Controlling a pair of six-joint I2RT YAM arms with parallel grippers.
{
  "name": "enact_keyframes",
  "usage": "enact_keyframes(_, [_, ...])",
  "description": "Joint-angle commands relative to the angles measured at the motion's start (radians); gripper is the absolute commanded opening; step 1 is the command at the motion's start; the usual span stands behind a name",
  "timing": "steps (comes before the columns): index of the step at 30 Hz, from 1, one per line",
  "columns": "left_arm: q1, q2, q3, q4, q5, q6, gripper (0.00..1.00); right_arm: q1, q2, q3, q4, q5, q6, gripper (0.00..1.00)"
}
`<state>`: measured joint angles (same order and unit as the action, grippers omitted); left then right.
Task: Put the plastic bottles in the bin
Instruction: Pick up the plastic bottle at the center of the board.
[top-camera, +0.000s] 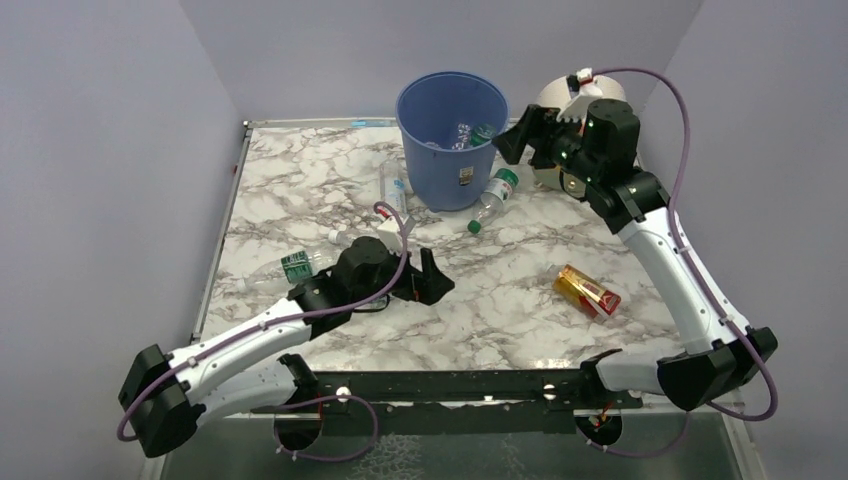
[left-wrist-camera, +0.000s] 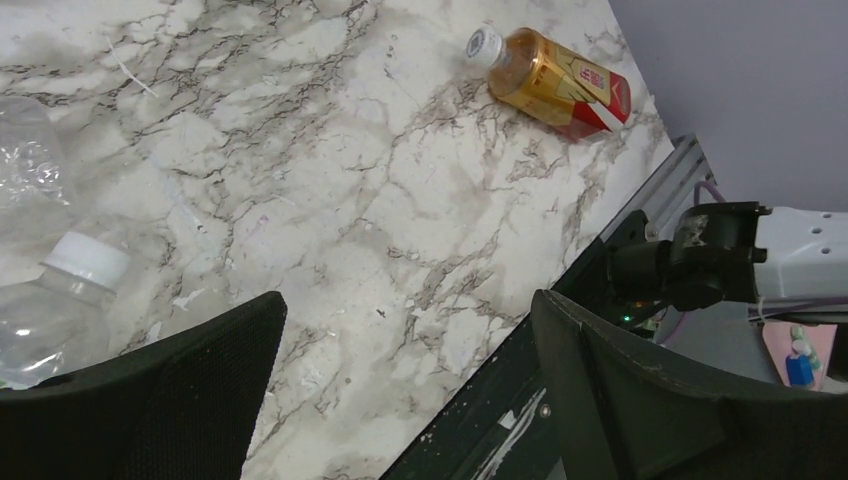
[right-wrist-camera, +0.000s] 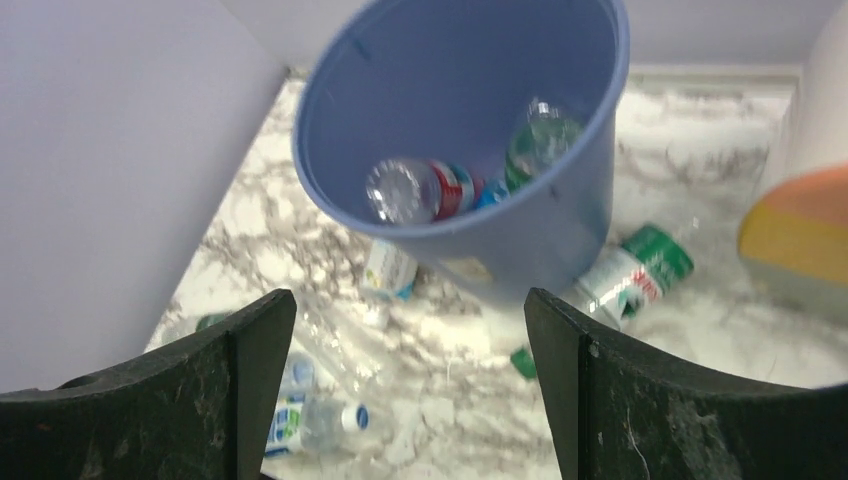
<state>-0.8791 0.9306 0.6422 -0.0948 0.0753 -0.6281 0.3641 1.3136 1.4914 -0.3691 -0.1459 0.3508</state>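
The blue bin stands at the back of the marble table, with a few plastic bottles lying inside it. My right gripper hangs open and empty by the bin's right rim, looking down into the bin. A green-label bottle lies against the bin's right foot. A clear blue-label bottle lies at its left. Another green-label bottle lies far left, beside my left arm. My left gripper is open well above bare marble, nothing between its fingers. An amber red-label bottle lies right of centre.
A cream drum with orange and yellow bands stands behind my right gripper. The black rail runs along the table's near edge. In the left wrist view a white-capped clear bottle lies just left of the left finger.
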Motion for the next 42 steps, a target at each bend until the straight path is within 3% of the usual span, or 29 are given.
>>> enact_keyframes(1, [-0.003,0.107,0.028,0.126,0.066,0.045,0.99,-0.007,-0.067,-0.138,-0.058,0.021,0.066,0.88])
enact_keyframes(12, [-0.055,0.459,0.207,0.269,0.127,0.099,0.99,-0.007,-0.31,-0.392,-0.095,0.054,0.164,0.88])
enact_keyframes(22, [-0.138,0.721,0.374,0.294,0.143,0.212,0.99,-0.007,-0.451,-0.318,-0.176,0.018,0.19,0.88])
enact_keyframes(28, [-0.2,0.864,0.536,0.262,0.185,0.342,0.99,-0.007,-0.482,-0.326,-0.169,-0.037,0.211,0.88])
enact_keyframes(32, [-0.219,0.928,0.6,0.322,0.2,0.379,0.99,-0.008,-0.481,-0.321,-0.172,-0.059,0.205,0.88])
enact_keyframes(36, [-0.227,1.027,0.702,0.371,0.23,0.372,0.99,-0.007,-0.48,-0.318,-0.17,-0.078,0.203,0.88])
enact_keyframes(42, [-0.237,1.221,0.963,0.385,0.246,0.231,0.99,-0.008,-0.502,-0.309,-0.183,-0.077,0.201,0.88])
